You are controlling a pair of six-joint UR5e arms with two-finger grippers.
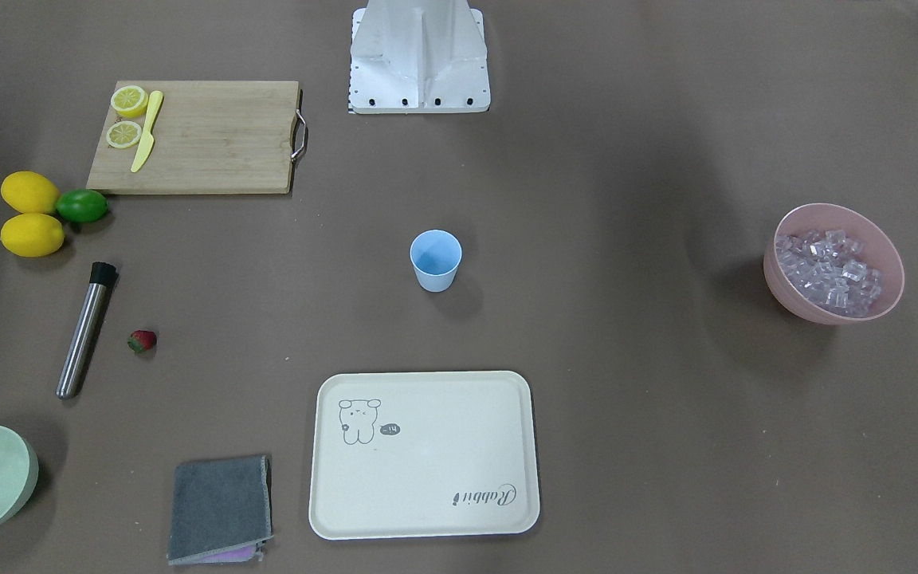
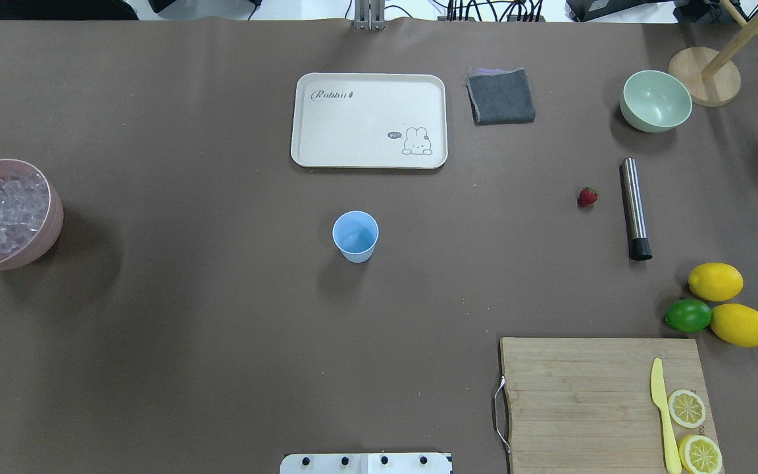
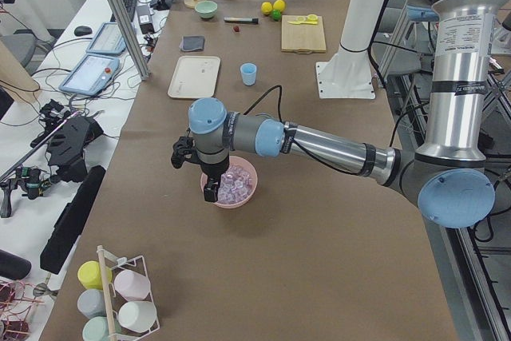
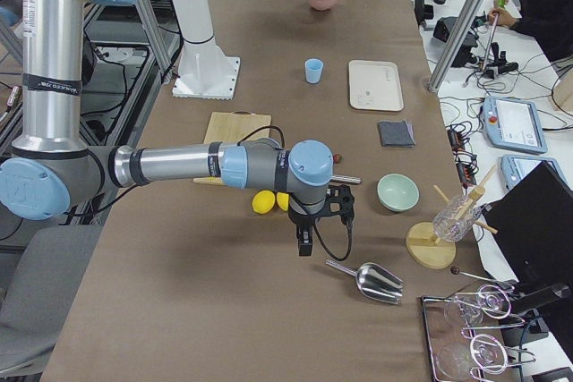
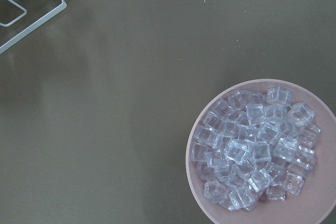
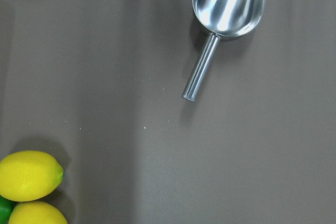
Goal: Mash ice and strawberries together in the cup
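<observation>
Brown matting [image 1: 626,446] covers the whole table.

Front-facing view: the cup [image 1: 435,261], a small light-blue tapered tumbler without a handle, is stood upright near the table's middle. Nothing can be made out inside it. The strawberry [image 1: 142,341], small and red with a green cap, is laid on the matting just beside a metal rod [image 1: 86,331], well apart from the cup. The ice [image 1: 829,271], many small clear cubes with a faint lilac tint, is heaped in a pink bowl [image 1: 782,275] at the opposite end of the table. A cream tray [image 1: 427,510] is printed with the word "Rabbit" and a small cartoon animal.

Overhead view: the "Rabbit" lettering is read upright. The text in the speech bubble beside the drawing is too small to be made out.

Left side view: the left gripper [image 3: 209,191] is pointed downward over the near rim of the pink bowl. Whether its fingers are apart or together cannot be told.

Right side view: the right gripper [image 4: 304,241] is hung over the matting between the lemons [image 4: 262,202] and a metal scoop [image 4: 376,282]. Its finger state cannot be told either.

Left wrist view: the ice-filled bowl is shown at lower right and a wire rack [image 5: 62,7] corner at upper left.

Right wrist view: the scoop is shown at upper right, with its handle directed down and left. Two lemons and a sliver of a lime [image 6: 4,208] are seen at lower left.
</observation>
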